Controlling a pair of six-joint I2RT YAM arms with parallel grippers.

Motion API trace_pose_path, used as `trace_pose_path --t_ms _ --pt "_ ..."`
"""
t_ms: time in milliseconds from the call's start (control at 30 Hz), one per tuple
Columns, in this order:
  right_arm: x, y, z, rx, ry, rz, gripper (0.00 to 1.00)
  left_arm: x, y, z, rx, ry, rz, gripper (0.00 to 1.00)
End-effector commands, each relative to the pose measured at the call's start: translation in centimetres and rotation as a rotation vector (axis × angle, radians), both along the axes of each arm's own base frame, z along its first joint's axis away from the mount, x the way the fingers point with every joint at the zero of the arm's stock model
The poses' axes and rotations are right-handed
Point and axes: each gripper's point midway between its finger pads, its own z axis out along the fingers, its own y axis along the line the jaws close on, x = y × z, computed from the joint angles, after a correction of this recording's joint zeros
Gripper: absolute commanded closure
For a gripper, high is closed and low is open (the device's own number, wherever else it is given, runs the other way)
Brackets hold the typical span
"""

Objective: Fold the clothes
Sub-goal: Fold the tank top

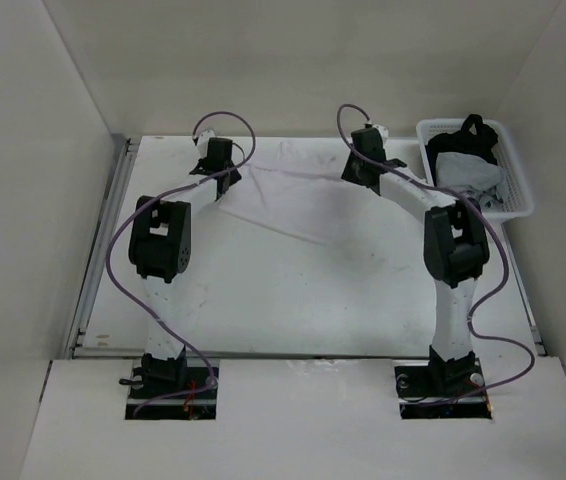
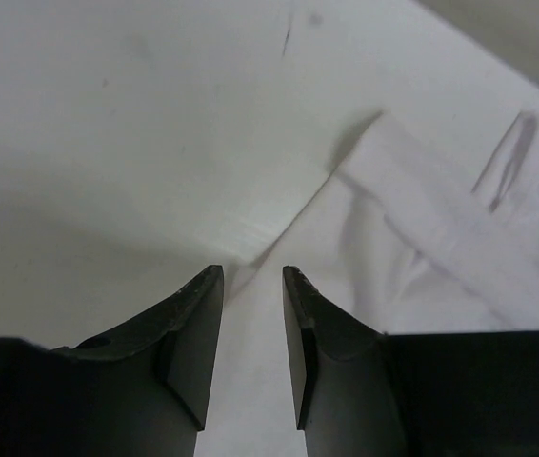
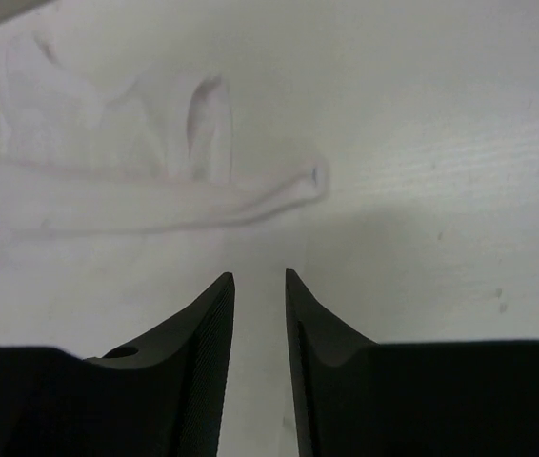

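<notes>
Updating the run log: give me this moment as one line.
clothes: lying on table | left claw: open, empty | right claw: open, empty

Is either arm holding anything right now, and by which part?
Nothing is held. The left gripper and right gripper both have their fingers apart near the white garment, with no fabric pinched between them.

The left arm (image 1: 163, 245) and the right arm (image 1: 453, 250) are each built of white link sections joined by bulky black joint housings, and each is mounted on a black base (image 1: 168, 375). A thin purple cable (image 1: 113, 270) runs from each base to the wrist in slack, open loops. The left gripper (image 2: 252, 271) and the right gripper (image 3: 259, 274) each carry two matte black fingers (image 2: 193, 324) with flat inner faces and curved outer edges that taper to narrow tips; fine ridges mark an inner face on the right gripper.
</notes>
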Motion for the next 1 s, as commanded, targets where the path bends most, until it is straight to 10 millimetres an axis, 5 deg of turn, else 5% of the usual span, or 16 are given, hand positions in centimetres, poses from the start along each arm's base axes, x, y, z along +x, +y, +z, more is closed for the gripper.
trace_pose_path --t_ms 0,100,267,400,500,600,800,967 --pt "-3.0 5.5 5.1 0.026 -0.117 0.138 0.75 -1.6 -0.4 2.0 -0.051 -0.057 0.018 0.71" --pt "-7.5 10.3 1.9 0.048 -0.020 0.289 0.92 -2.5 -0.9 0.3 -0.046 -0.020 -0.001 0.73" --pt "-12.3 14.0 -2.9 0.004 0.069 0.379 0.95 -1.9 -3.3 0.9 -0.101 -0.037 -0.073 0.79" --pt "-12.8 13.7 -6.2 -0.035 0.109 0.352 0.96 -2.3 -3.0 -0.8 -0.064 -0.001 -0.060 0.80" --pt "-12.5 13.3 -5.9 -0.042 0.089 0.331 0.96 -3.8 -2.1 -3.8 -0.061 0.083 -0.038 0.83" --pt "-13.7 12.7 -6.5 -0.048 0.139 0.326 0.96 -6.4 -1.3 -4.8 -0.048 0.130 -0.022 0.83" --pt "-17.8 11.3 -7.6 -0.033 0.236 0.361 0.95 -12.2 0.4 -5.6 -0.009 0.181 0.017 0.83" --pt "-23.8 10.5 -10.8 -0.045 0.314 0.382 0.96 -17.8 0.4 -6.1 0.012 0.220 -0.004 0.84"
